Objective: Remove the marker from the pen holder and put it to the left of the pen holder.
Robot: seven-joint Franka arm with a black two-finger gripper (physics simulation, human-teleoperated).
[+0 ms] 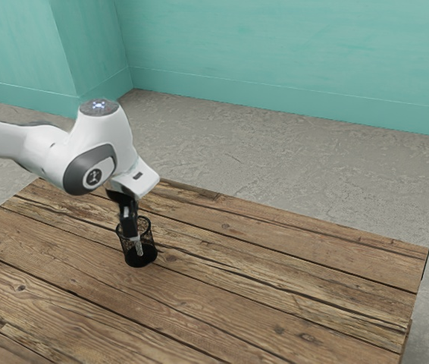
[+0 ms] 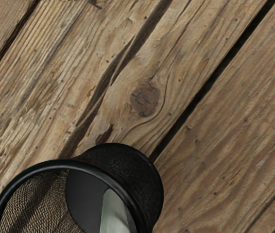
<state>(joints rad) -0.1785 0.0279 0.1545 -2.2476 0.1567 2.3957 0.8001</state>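
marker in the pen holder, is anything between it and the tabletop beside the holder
Yes, the pen holder itself: the marker is inside it, ringed by its mesh wall and rim. It would likely have to go up over the rim before moving sideways to the tabletop.

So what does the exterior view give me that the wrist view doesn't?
The exterior view's share: the white arm coming in from that view's left, the black gripper reaching down into the pen holder, the teal walls, the gray floor and the table's far edge.

The wrist view's share: a close look through the holder's round rim to its dark base, and a close-up of a dark knot in the wood.

Common to both: the wooden table, the mesh holder and the pale marker inside it.
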